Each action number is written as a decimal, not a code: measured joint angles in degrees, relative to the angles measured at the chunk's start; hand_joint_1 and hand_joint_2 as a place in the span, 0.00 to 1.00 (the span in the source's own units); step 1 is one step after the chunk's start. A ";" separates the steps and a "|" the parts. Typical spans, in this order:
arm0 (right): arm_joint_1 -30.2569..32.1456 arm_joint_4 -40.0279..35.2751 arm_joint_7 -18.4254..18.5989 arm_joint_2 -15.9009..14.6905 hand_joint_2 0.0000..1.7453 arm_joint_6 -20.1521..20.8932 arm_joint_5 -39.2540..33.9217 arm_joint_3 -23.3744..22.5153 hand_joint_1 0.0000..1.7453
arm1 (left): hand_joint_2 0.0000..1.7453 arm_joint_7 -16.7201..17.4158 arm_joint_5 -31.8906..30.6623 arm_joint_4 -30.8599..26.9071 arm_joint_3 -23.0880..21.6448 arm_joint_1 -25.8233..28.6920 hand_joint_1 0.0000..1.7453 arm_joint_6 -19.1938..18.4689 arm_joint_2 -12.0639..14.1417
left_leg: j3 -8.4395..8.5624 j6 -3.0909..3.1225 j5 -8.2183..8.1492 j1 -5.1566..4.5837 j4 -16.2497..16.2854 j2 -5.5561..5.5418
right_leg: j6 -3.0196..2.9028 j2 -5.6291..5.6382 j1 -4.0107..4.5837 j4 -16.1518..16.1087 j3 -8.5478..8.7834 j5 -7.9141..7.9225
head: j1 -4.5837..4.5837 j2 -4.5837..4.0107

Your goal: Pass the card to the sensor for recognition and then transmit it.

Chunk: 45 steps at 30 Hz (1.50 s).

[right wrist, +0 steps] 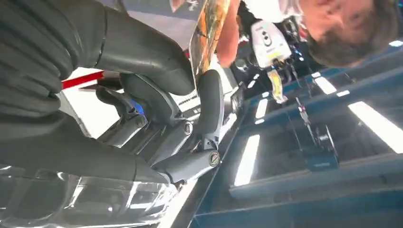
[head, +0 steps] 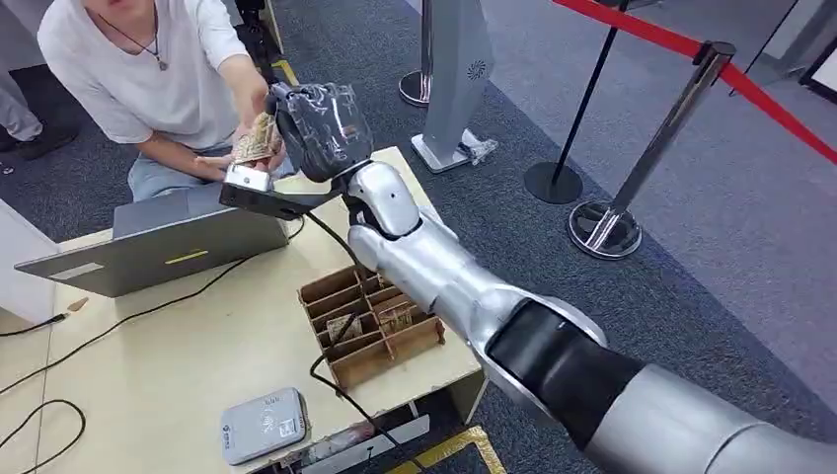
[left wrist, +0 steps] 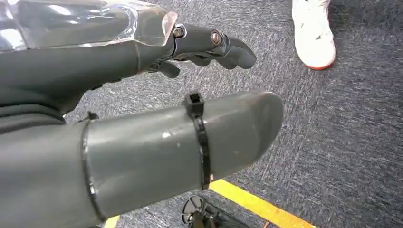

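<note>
Your left hand (left wrist: 142,118) hangs over grey carpet with its fingers (left wrist: 223,45) loosely apart, grasping nothing. On the bench (head: 178,365) you have the grey sensor (head: 262,425) near the front edge, an open laptop (head: 158,247) behind it, and a slotted cardboard box (head: 370,321) to the right. Above the laptop, your right hand (head: 321,128) pinches the card (right wrist: 209,33) between thumb and fingers (right wrist: 209,104), and the seated person's hand (head: 222,163) touches it too.

We see a glossy silver metal arm (head: 434,267), a rough cardboard divider box (head: 370,321) on the smooth matt table (head: 197,365) — coarse grey carpet (head: 691,296) beyond.
</note>
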 joint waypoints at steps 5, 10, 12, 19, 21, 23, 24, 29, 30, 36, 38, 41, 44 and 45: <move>-1.15 5.83 0.81 1.51 1.00 -1.11 1.00 -0.59 0.01 | 0.00 0.07 0.00 0.00 -0.04 0.10 0.00 -0.02 0.15 | -0.01 0.00 -0.01 0.00 0.00 0.00 | 0.00 0.00 0.00 0.00 -0.01 0.00 | -0.02 0.00; -2.80 10.69 1.60 2.82 1.00 -0.92 2.01 -1.07 0.00 | 0.00 0.02 0.09 0.00 -0.04 0.11 0.00 0.04 0.17 | 0.00 0.00 0.00 0.01 0.00 0.00 | 0.00 0.00 0.00 0.01 -0.01 0.00 | 0.00 0.00; -3.27 12.03 1.53 3.28 1.00 -0.90 1.99 -1.07 0.00 | 0.00 0.02 0.15 0.00 -0.04 0.10 0.00 0.06 0.17 | 0.00 0.00 0.00 0.01 0.00 0.00 | 0.00 0.00 0.00 0.01 -0.01 0.00 | -0.02 0.00; -3.37 13.66 -1.60 4.68 0.00 -0.39 -1.16 -1.73 0.00 | 0.00 0.04 0.72 0.00 -0.04 0.16 0.00 0.26 0.17 | 0.00 0.00 0.00 0.01 0.00 0.00 | 0.00 0.01 0.00 0.01 -0.01 0.00 | 0.00 0.00; -2.77 13.19 -3.76 5.25 0.00 -0.26 -3.26 -2.51 0.00 | 0.00 0.20 1.12 0.00 -0.02 0.16 0.00 0.44 0.15 | 0.00 0.00 0.00 0.01 0.00 0.00 | 0.00 0.00 0.00 0.00 -0.01 0.00 | 0.00 0.00; -1.35 11.75 -5.77 5.77 0.00 0.11 -5.25 -3.02 0.00 | 0.00 0.39 1.70 0.00 0.02 0.19 0.00 0.50 0.15 | 0.00 0.00 0.00 0.01 0.00 -0.01 | 0.00 0.00 0.01 0.00 -0.01 0.00 | 0.00 0.00; -0.46 10.60 -6.57 6.07 0.00 0.39 -5.96 -3.23 0.00 | 0.00 0.39 1.84 0.00 0.09 0.23 0.00 0.52 0.15 | 0.00 0.00 -0.01 0.01 0.00 0.00 | 0.00 0.00 0.01 0.00 -0.01 0.00 | 0.00 0.00; 5.15 2.72 -10.38 6.58 0.00 4.28 -12.10 -3.98 0.00 | 0.00 0.39 3.30 0.00 0.52 0.24 0.00 1.51 -0.04 | 0.00 0.00 -0.01 0.01 -0.01 -0.01 | 0.00 -0.01 0.01 0.00 -0.02 -0.01 | 0.00 0.00; 6.37 0.86 -11.10 6.58 0.00 5.26 -13.60 -3.98 0.00 | 0.00 0.39 3.32 0.00 0.59 0.24 0.00 1.53 -0.09 | 0.00 0.00 -0.01 0.01 -0.01 -0.01 | 0.00 0.00 0.01 0.00 -0.02 -0.01 | 0.00 0.00; 15.49 -11.97 -16.22 5.12 0.00 12.41 -28.53 -3.98 0.00 | 0.00 0.24 2.05 0.00 0.68 0.55 0.00 0.46 0.06 | 0.00 0.00 -0.02 0.01 -0.01 -0.01 | 0.00 -0.01 0.01 -0.03 -0.03 -0.02 | 0.00 0.00; 18.53 -15.93 -17.35 4.20 0.00 14.64 -33.47 -3.98 0.00 | 0.00 0.22 1.68 0.00 0.68 0.77 0.00 0.24 0.15 | -0.01 0.00 -0.02 0.00 -0.01 -0.01 | 0.00 0.00 0.01 -0.03 -0.04 -0.02 | -0.02 0.00; 23.45 -22.38 -19.27 2.60 0.00 18.70 -40.22 -3.98 0.00 | 0.00 0.20 1.01 0.00 0.66 0.82 0.00 0.22 0.15 | -0.01 0.00 -0.05 0.00 -0.01 -0.02 | 0.01 -0.01 0.01 -0.04 -0.05 -0.02 | -0.02 0.00; 28.06 -27.62 -21.39 1.05 0.00 22.05 -46.26 -3.96 0.00 | 0.00 0.20 0.05 0.00 0.44 0.82 0.00 0.26 0.15 | -0.01 0.00 -0.06 0.01 -0.01 -0.01 | 0.01 -0.01 0.00 -0.05 -0.05 -0.03 | -0.02 0.00; 29.34 -28.95 -21.90 0.65 0.00 22.76 -47.39 -3.96 0.00 | 0.00 0.20 -0.22 0.00 0.31 0.82 0.00 0.28 0.15 | -0.01 -0.01 -0.07 0.01 -0.01 0.00 | 0.01 0.00 0.00 -0.05 -0.05 -0.03 | 0.00 0.00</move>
